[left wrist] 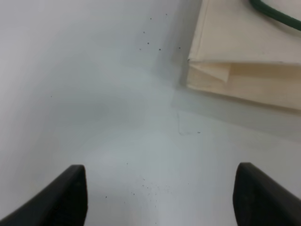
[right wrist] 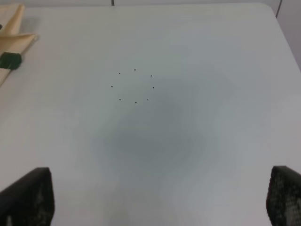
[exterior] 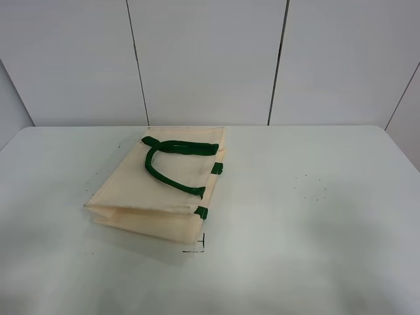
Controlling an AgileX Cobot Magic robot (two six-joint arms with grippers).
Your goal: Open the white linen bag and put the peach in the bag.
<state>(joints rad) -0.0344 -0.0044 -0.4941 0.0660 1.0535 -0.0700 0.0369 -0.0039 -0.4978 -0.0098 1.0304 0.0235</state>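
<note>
The white linen bag (exterior: 161,187) lies flat and folded on the white table (exterior: 315,216), left of the middle, with its dark green handles (exterior: 172,161) on top. A corner of the bag shows in the left wrist view (left wrist: 244,61) and a smaller corner in the right wrist view (right wrist: 11,37). The peach is not in view. My left gripper (left wrist: 157,200) is open over bare table short of the bag's corner. My right gripper (right wrist: 157,200) is open over bare table to the right of the bag. Neither arm shows in the exterior high view.
A ring of small black dots (right wrist: 135,85) is marked on the table right of the bag, also seen in the exterior high view (exterior: 312,187). A small black corner mark (exterior: 197,246) sits by the bag's near corner. A white panelled wall (exterior: 210,59) stands behind the table.
</note>
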